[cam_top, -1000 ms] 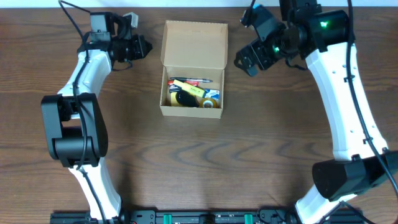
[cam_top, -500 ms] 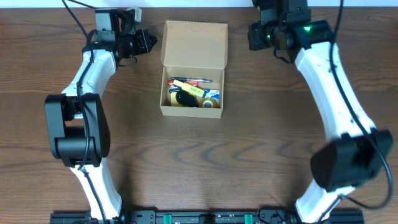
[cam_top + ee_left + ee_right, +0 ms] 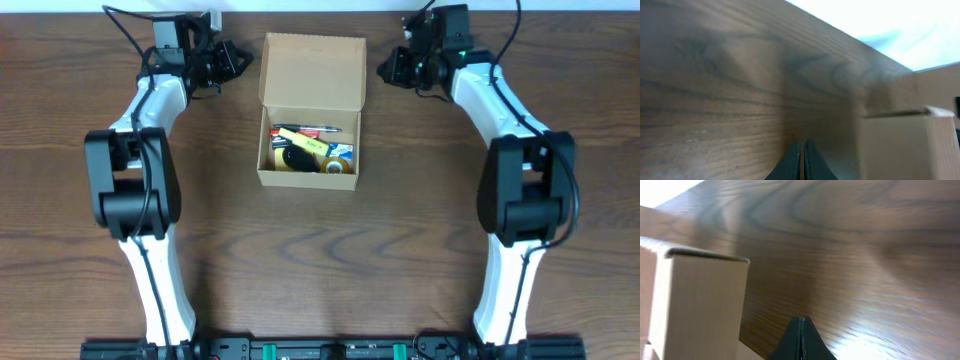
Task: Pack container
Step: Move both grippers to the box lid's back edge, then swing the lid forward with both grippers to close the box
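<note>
The tan cardboard container (image 3: 269, 175) sits at the middle of the far half of a dark wood-grain table (image 3: 400, 240), its lid flap (image 3: 313, 70) thrown back towards the far edge and its inside open to the overhead camera. Packed within are a yellow item (image 3: 303, 148) lying at a slant, a dark roll (image 3: 283, 160) under it, a few pens (image 3: 305, 130) along the far wall and a blue-and-white piece (image 3: 344, 156) at the right wall. The marks on the yellow item are too small to read.

The left gripper (image 3: 234, 62) lies low just beside the flap's left edge and the right gripper (image 3: 385, 70) just beside its right edge, neither touching the cardboard as far as the overhead view shows. Each wrist view shows its own dark fingers pressed together over bare tabletop with nothing between them: in the left wrist view (image 3: 801, 147) a blurred corner of the box fills the right side of the frame, and in the right wrist view (image 3: 801, 322) another box corner stands at the left. A black rail (image 3: 320, 350) runs along the table's near edge
</note>
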